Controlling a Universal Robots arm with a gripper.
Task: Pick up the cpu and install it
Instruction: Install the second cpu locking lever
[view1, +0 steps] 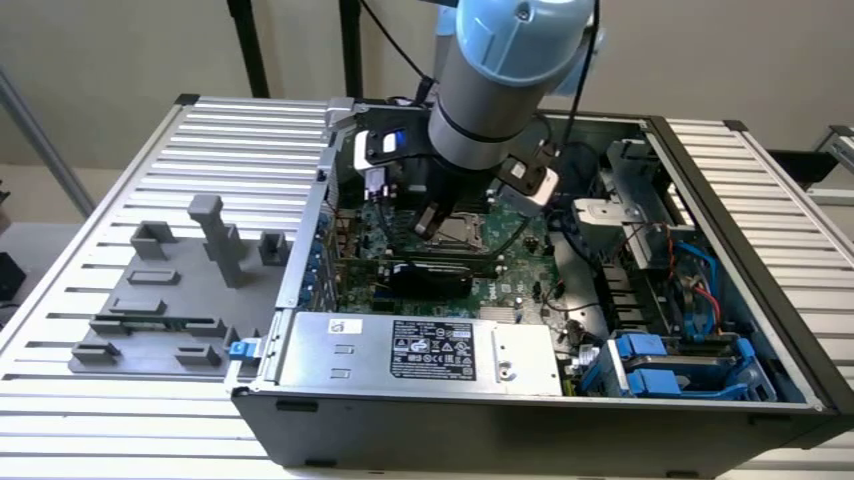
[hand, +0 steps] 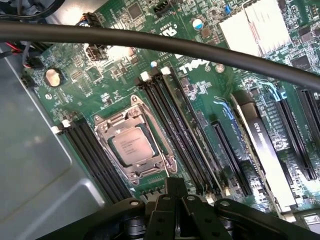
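Nearest the wrist camera, the black metal gripper (hand: 175, 200) has its two fingers pressed together and grasps nothing. Just beyond the fingertips, toward eleven o'clock, lies the cpu (hand: 131, 146) — a small flat square chip with a silvery metal top. It sits square inside the silver metal socket frame (hand: 131, 145) on the green motherboard (hand: 200, 95), flat and level with the frame around it, which suggests it has already been set down in its place. The gripper is near it but apart from it. Long black memory slots (hand: 172, 125) run along both sides of the socket, and a thick black cable (hand: 150, 42) crosses the far part of this view.

In the exterior view, the open black computer case (view1: 534, 415) lies on its side on a slatted white metal table (view1: 107, 180), so that the board faces up and can be reached from above. The grey and pale blue robot arm (view1: 494, 80) comes down from twelve o'clock into the case, wrist pointing down at a tilt over the socket area. At nine o'clock, outside the case, stand grey plastic fixture blocks (view1: 174, 290).
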